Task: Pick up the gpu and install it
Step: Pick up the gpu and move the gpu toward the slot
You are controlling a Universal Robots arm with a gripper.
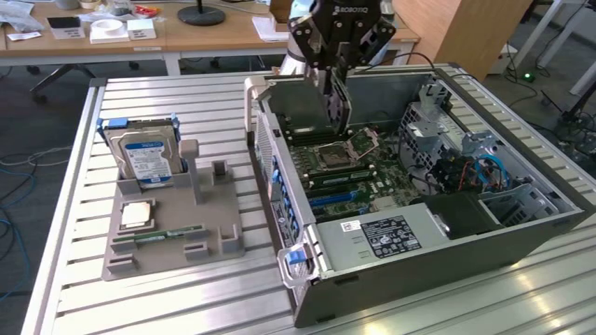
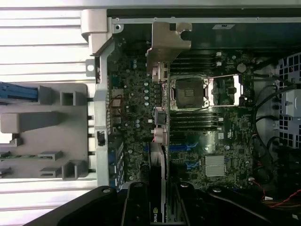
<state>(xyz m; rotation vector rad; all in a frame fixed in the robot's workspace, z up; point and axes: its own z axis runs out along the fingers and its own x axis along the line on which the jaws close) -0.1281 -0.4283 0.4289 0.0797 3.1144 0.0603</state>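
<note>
Setting: slatted metal table (image 1: 75, 279), office desks behind.
Gripper (image 1: 337, 82): pinching the graphics card (image 1: 306, 105) near its upper edge.
Card position: upright over the open computer case (image 1: 419, 258), above the motherboard (image 1: 368, 183), not seated.
Risk: a misaligned descent could strike board parts, or the bracket could catch the case's rear wall.
Risk: a narrow pinch may let the card tilt.

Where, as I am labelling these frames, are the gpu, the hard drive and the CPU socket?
gpu (image 1: 300, 105): exterior view, on its dark flat face.
hard drive (image 1: 147, 155): exterior view, on its blue label.
CPU socket (image 2: 188, 92): wrist view, on the socket's dark middle.
</note>
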